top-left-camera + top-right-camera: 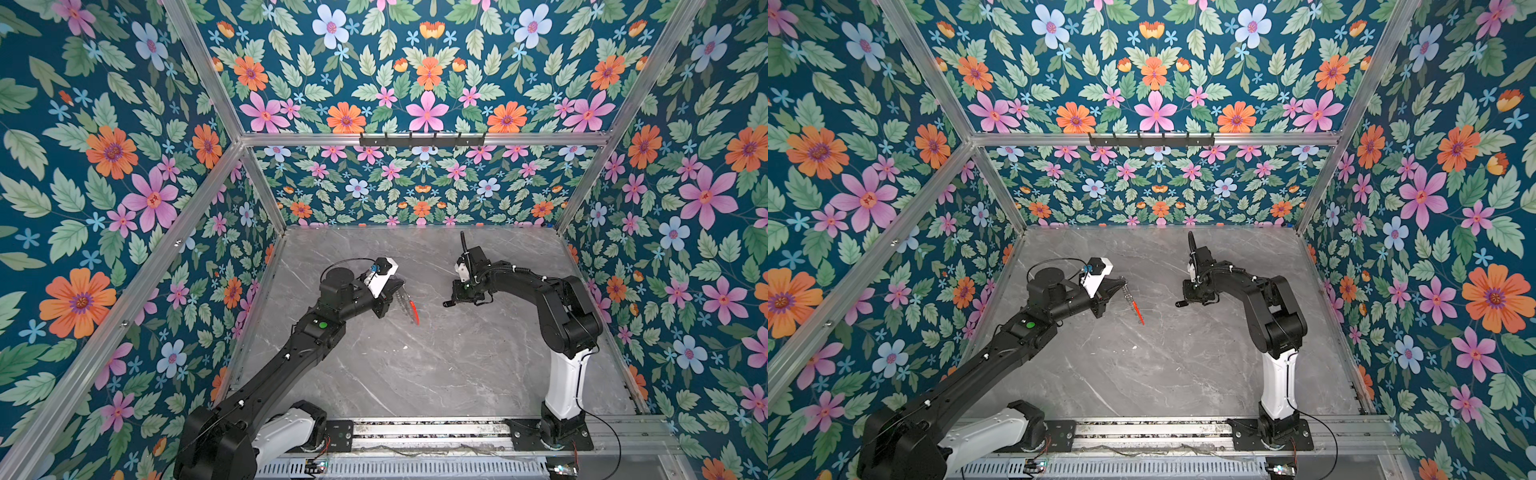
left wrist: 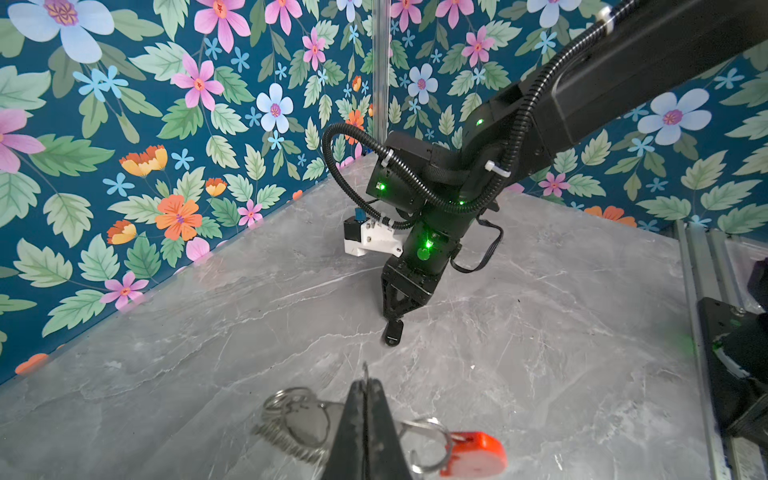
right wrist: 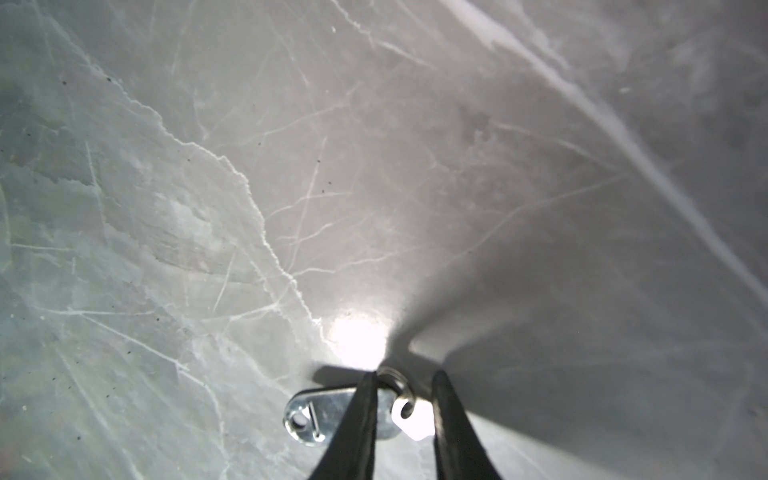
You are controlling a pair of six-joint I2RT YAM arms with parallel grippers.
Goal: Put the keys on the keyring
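Observation:
My left gripper [image 2: 365, 383] is shut on the keyring [image 2: 291, 419]. It pinches the wire loop, with silver rings to one side and the red segment [image 2: 473, 451] to the other. In both top views the keyring [image 1: 405, 300] hangs from the left gripper [image 1: 400, 286] above the table's middle, red segment [image 1: 1138, 311] lowest. The keys, a small black fob [image 2: 394, 332], lie on the marble under my right gripper [image 2: 390, 321]. In the right wrist view the right gripper [image 3: 405, 376] stands open around the fob's [image 3: 307, 415] small metal ring, one finger over the fob, the other apart from it.
Grey marble table [image 1: 415, 374] boxed in by floral walls. A black hook rail [image 1: 422, 140] sits on the back frame bar. The arms' base rail [image 1: 428, 428] runs along the front edge. A tiny white speck [image 1: 405, 347] lies on the marble.

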